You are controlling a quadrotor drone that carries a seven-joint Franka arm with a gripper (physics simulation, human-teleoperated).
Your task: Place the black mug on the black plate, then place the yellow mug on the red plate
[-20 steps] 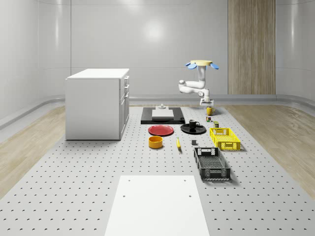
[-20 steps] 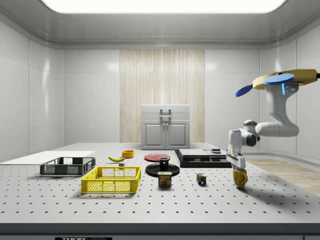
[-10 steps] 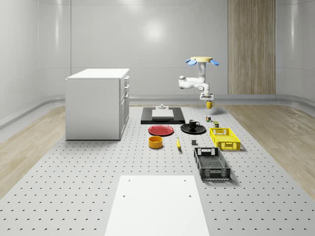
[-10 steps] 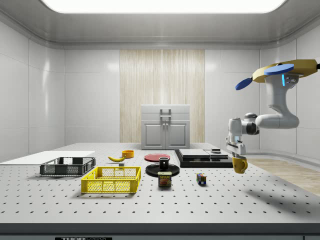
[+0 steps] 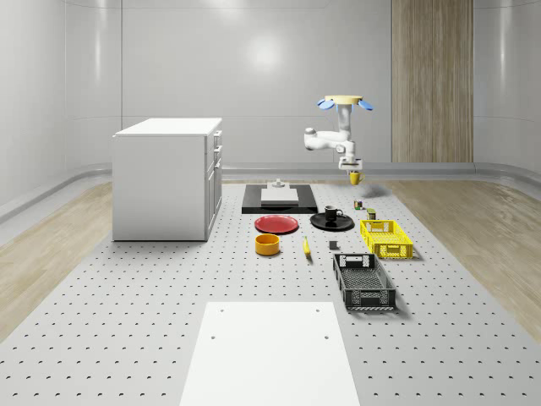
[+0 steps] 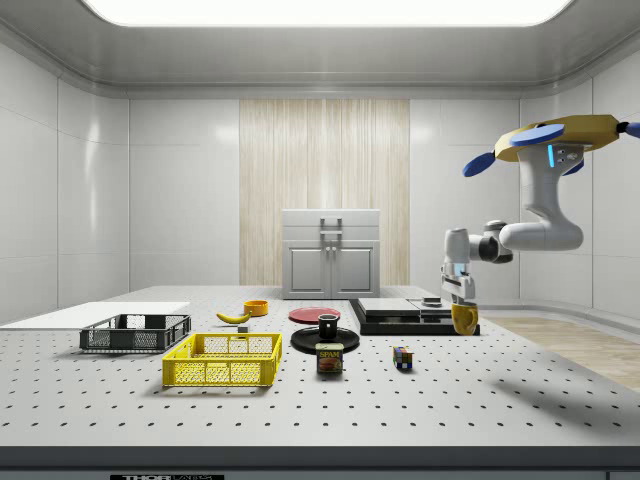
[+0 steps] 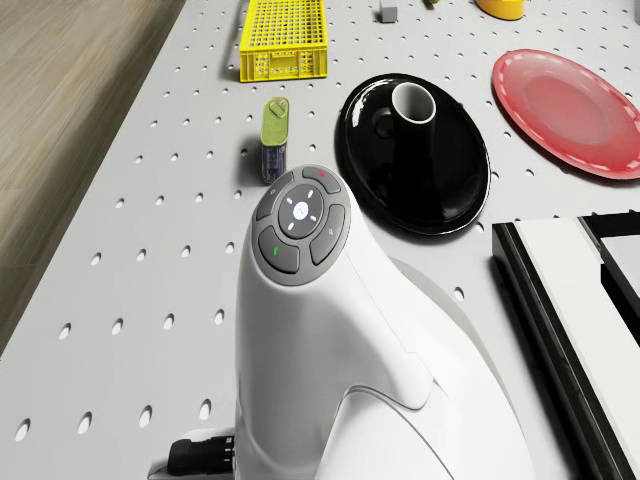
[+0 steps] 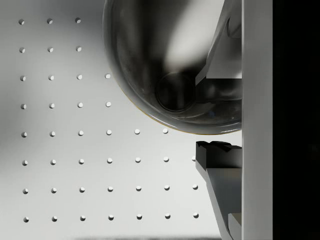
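In the end effector, gripped by the rim, the yellow mug hangs in the air above the counter. Below and to the side view's left of it, the black mug stands on the black plate, with the red plate just beside. The drone hovers above the counter's far edge.

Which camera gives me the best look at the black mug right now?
The drone view: the black mug stands upright, close up, on the black plate. The whole-scene view and side view show it small and distant on that plate.
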